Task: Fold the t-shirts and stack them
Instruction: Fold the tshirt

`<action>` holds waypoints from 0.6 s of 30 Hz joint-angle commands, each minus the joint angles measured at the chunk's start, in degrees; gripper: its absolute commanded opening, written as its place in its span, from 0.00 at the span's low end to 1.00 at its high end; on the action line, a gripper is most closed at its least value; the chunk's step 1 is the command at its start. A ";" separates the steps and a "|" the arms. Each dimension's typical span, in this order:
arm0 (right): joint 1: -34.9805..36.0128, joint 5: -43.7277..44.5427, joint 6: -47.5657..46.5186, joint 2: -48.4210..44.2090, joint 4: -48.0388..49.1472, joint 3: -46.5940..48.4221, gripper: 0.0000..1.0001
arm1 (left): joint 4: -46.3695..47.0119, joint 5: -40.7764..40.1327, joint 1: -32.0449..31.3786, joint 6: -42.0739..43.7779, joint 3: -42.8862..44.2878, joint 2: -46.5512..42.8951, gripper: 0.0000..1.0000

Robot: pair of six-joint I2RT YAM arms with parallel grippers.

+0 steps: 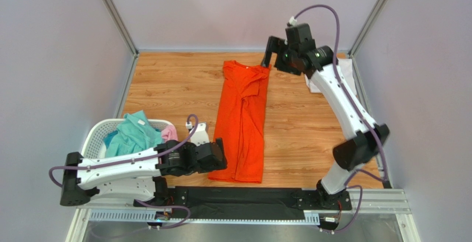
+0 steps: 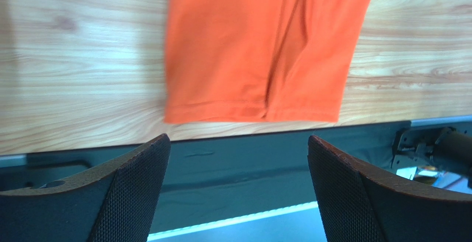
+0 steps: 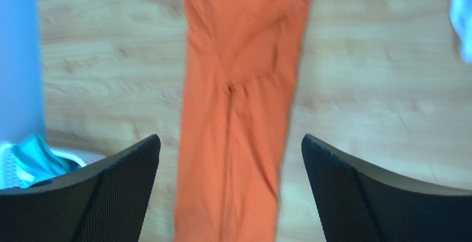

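Observation:
A bright orange t-shirt (image 1: 242,120) lies on the wooden table, folded into a long narrow strip running from far to near. Its hem shows in the left wrist view (image 2: 255,59) and its collar end in the right wrist view (image 3: 238,98). My left gripper (image 1: 219,154) is open and empty, just left of the shirt's near end. My right gripper (image 1: 270,51) is open and empty, above the shirt's far right corner. A white shirt (image 1: 348,75) lies at the far right, partly hidden by the right arm. Teal (image 1: 131,134) and pink (image 1: 169,133) shirts sit in the basket.
A white mesh laundry basket (image 1: 94,137) stands at the near left beside the left arm. A dark mat strip (image 1: 244,198) and metal rail run along the table's near edge. Grey walls and frame posts close in the far and side edges.

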 commanded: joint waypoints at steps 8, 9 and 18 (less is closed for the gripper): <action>9.29 2.55 15.63 -45.46 15.83 -64.41 1.00 | -2.08 2.71 -0.12 4.14 -16.18 -22.88 1.00; 9.46 1.23 18.35 -48.74 18.57 -68.02 1.00 | -1.29 2.79 -0.12 3.87 -17.51 -24.22 1.00; 24.48 3.84 29.52 -66.26 23.16 -89.41 1.00 | 7.31 5.25 -0.12 5.54 -25.87 -29.50 0.99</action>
